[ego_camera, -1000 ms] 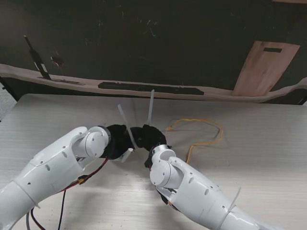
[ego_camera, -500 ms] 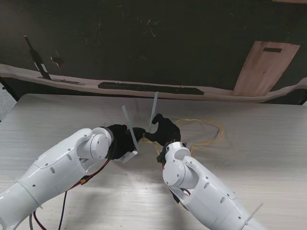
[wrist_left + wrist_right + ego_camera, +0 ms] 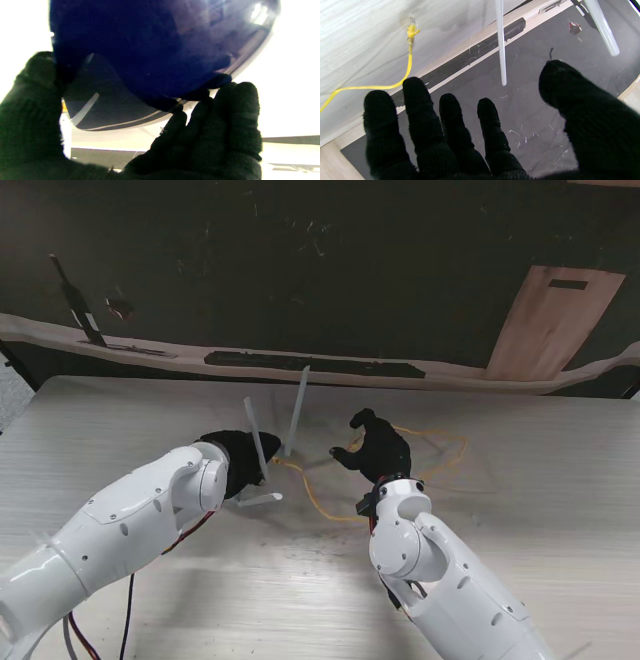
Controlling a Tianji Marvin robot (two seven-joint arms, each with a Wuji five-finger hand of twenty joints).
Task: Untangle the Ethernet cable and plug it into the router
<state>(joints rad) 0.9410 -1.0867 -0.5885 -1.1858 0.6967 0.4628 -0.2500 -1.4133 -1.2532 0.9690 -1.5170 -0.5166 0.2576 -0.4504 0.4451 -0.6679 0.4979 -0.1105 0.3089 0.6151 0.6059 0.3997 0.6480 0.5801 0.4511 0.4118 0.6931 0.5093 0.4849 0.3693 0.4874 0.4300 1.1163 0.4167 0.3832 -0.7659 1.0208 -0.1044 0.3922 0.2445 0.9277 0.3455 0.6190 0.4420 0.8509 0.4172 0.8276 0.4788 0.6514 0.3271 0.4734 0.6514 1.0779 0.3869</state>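
Both hands sit near the middle of the tabletop (image 3: 560, 480). The right hand (image 3: 377, 448) is raised with its black-gloved fingers (image 3: 420, 110) spread and nothing in them. The left hand (image 3: 240, 460) is curled around the router (image 3: 262, 498); its wrist view shows the fingers (image 3: 225, 120) cupped against a dark rounded surface, so it appears to be holding the router body, though that body is mostly hidden behind the hand in the stand view. Only two pale antennas (image 3: 296, 412) stand up clearly, just beside the left hand.

The yellow Ethernet cable (image 3: 440, 455) lies flat on the tabletop, looping from a spot near the antennas, nearer to the robot past the right hand, and out to the right and farther away. In the right wrist view, a cable end with its plug (image 3: 411, 30) lies ahead of the fingertips, apart from them, its long axis roughly in line with the fingers.

The right hand is judged the nearer one to the plug. Which router face carries the port cannot be made out, and whether the cable still crosses itself under the right hand is hidden.
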